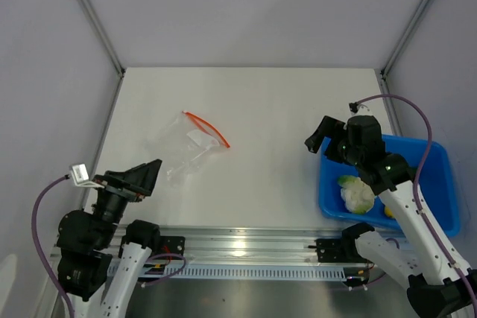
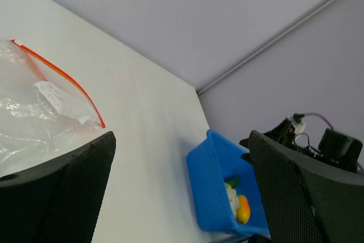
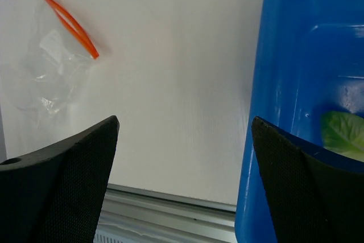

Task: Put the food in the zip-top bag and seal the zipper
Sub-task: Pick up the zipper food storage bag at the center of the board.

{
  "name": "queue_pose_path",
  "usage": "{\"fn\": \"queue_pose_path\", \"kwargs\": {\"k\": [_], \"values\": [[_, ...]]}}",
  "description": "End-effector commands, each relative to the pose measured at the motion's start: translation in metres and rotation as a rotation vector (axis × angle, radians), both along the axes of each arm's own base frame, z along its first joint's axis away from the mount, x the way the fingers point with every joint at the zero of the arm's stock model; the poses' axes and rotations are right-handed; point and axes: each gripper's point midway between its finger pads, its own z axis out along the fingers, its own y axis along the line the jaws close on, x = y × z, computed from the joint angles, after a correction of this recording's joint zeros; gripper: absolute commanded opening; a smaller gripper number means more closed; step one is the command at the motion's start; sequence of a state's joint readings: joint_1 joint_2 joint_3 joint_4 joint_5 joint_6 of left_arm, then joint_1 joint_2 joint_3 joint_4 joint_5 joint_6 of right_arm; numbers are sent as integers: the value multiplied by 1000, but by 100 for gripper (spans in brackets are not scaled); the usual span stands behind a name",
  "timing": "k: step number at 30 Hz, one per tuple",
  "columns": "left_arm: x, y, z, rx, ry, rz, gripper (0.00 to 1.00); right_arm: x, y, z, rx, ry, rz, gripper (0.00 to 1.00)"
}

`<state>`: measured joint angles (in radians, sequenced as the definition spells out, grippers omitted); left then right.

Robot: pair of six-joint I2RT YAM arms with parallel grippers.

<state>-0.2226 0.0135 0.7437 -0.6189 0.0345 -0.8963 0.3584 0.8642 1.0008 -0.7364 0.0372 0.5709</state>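
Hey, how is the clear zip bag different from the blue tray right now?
The zip-top bag is clear, crinkly and lies flat left of centre; the blue tray is opaque, with raised walls, at the right. The bag looks empty; the tray holds the food. The bag's mouth has an orange-red zipper; the tray is open-topped. Both rest on the white table.

You're in a lab test cell. Grey panels (image 1: 246, 5) on metal posts (image 1: 91, 14) wall in your white table (image 1: 283, 109), an aluminium rail (image 1: 246, 247) along its front.
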Motion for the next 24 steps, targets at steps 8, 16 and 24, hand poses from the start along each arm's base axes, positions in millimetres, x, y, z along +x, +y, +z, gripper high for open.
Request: {"fn": "queue_pose_path", "kwargs": {"k": [8, 16, 24], "values": [[-13, -15, -20, 203, 137, -127, 99, 27, 114, 29, 260, -170, 414, 99], [-15, -8, -35, 220, 246, -99, 100, 68, 229, 6, 344, -172, 669, 99], [-18, 3, -40, 213, 252, -40, 90, 105, 291, -62, 327, -99, 760, 92]]}}
